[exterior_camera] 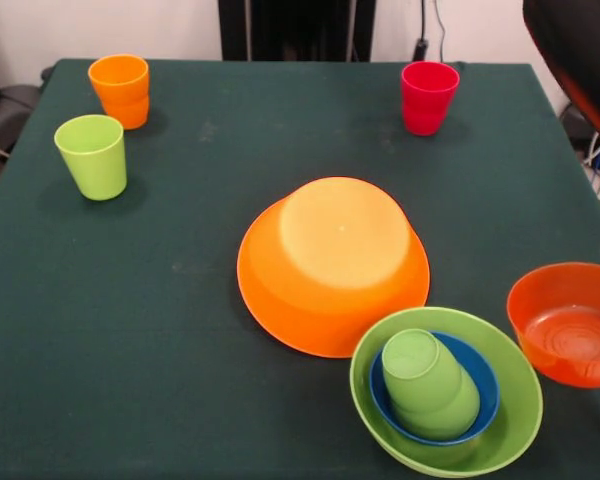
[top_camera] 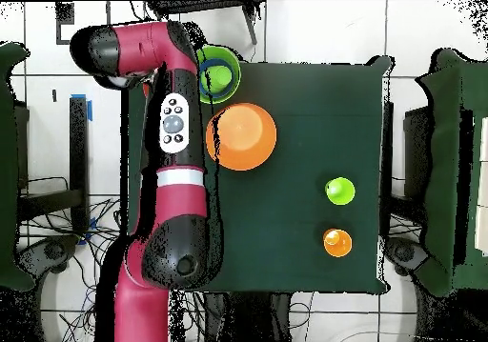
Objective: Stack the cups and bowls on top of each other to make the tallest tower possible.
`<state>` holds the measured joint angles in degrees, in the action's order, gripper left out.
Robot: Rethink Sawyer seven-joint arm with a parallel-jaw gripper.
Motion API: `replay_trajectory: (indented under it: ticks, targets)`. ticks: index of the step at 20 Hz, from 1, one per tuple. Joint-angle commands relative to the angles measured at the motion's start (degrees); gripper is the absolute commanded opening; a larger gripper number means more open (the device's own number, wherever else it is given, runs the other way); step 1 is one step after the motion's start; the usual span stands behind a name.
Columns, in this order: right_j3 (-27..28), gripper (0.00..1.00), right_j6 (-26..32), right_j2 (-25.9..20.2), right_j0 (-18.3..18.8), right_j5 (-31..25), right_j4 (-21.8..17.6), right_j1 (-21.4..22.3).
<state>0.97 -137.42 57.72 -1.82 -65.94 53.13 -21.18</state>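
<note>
The very large orange bowl (exterior_camera: pixel 332 265) lies upside down mid-table; it also shows in the overhead view (top_camera: pixel 241 136). Touching its near right side, the light green bowl (exterior_camera: pixel 515 400) stands upright and holds the small blue bowl (exterior_camera: pixel 485 372). A green cup (exterior_camera: pixel 428 385) lies mouth down in the blue bowl. The small red-orange bowl (exterior_camera: pixel 568 322) is held upright in the gripper at the right edge. An orange cup (exterior_camera: pixel 120 90), a lime green cup (exterior_camera: pixel 92 155) and a red-pink cup (exterior_camera: pixel 428 96) stand apart at the far side. The purple bowl and the pale yellow cup are out of view. The gripper shows in neither view.
The dark green table (exterior_camera: pixel 180 330) carries everything but the red-orange bowl. Part of the arm (exterior_camera: pixel 575 55) hangs over the far right corner. In the overhead view the arm (top_camera: pixel 181 129) runs along the table's left edge and covers the red-pink cup and the red-orange bowl.
</note>
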Motion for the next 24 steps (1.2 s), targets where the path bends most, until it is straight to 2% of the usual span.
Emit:
replay_trajectory:
  ticks: [1,4,10,15,24]
  targets:
    - [1.01,0.0,24.74,38.5,4.87,-2.28,29.98,-0.21]
    - [0.08,0.0,27.53,48.7,6.28,-4.09,41.63,0.33]
    - [-1.17,0.0,32.02,63.09,8.31,-7.0,56.57,1.85]
    - [-1.79,0.0,35.19,70.97,9.6,-9.75,64.95,3.1]
    - [-2.85,0.0,38.06,80.83,10.66,-11.69,73.55,4.82]
